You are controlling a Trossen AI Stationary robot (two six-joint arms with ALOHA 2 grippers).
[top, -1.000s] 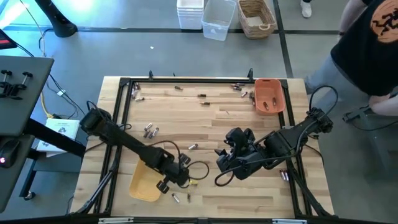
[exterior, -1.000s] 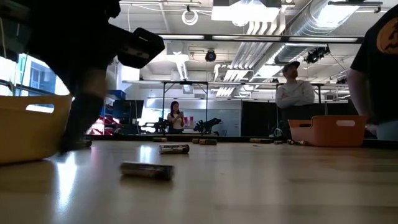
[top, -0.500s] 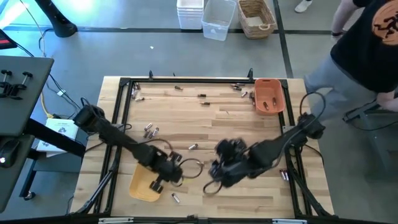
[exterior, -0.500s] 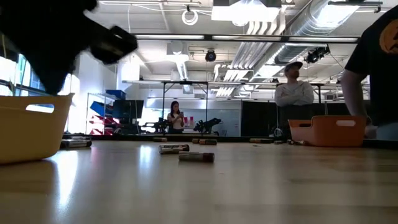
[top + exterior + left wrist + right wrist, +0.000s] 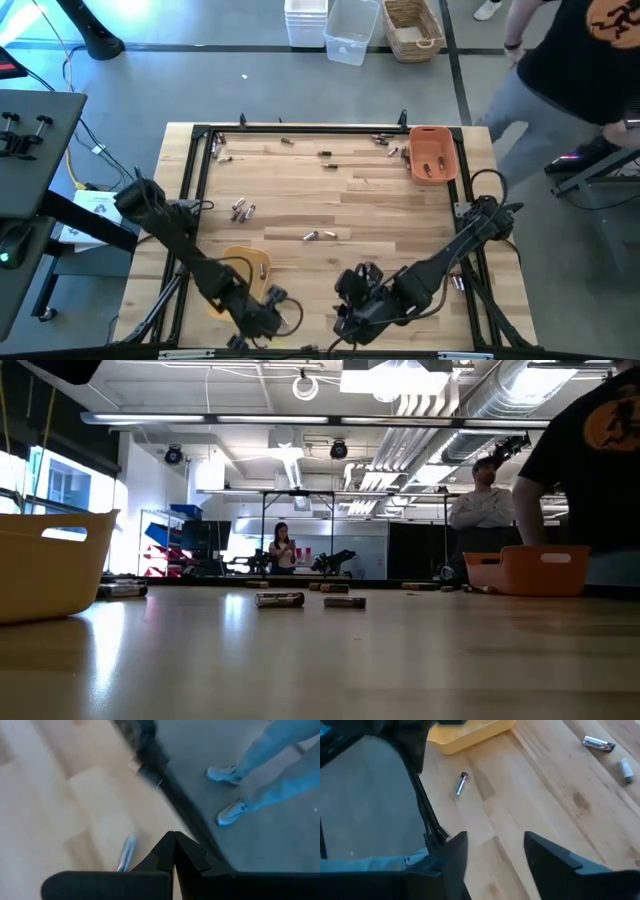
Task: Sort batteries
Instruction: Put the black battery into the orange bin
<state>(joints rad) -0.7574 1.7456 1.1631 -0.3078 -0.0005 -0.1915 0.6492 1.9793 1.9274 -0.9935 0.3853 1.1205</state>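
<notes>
Showing both dark two-finger grippers drawn to the bottom edge of the high view, this moment falls between picks. The left gripper, at the bottom left of centre in that view, has its fingers pressed fully together with nothing between them; a small silvery cylindrical battery lies on the pale wood just beside its tips. The right gripper, at bottom centre in the high view, carries its fingers parted and empty above bare boards, with a small silver cell with a red end lying a little ahead and two more silvery cells farther off. Just beyond the left gripper sits the yellow oblong plastic tray, at the lower left of the wooden table; a small silvery battery can be made out inside it. The orange oblong plastic tray at the upper right of the table holds at least one dark cell. Unsorted batteries are scattered widely: a pair at table centre, a cluster at left of centre, several along the upper edge, and some by the right rail. In the low view, two cells lie mid-frame between the two trays. By this evidence the sorting is at an early stage, with most cells on the table. A person in a dark shirt stands at the upper right, off the table.
</notes>
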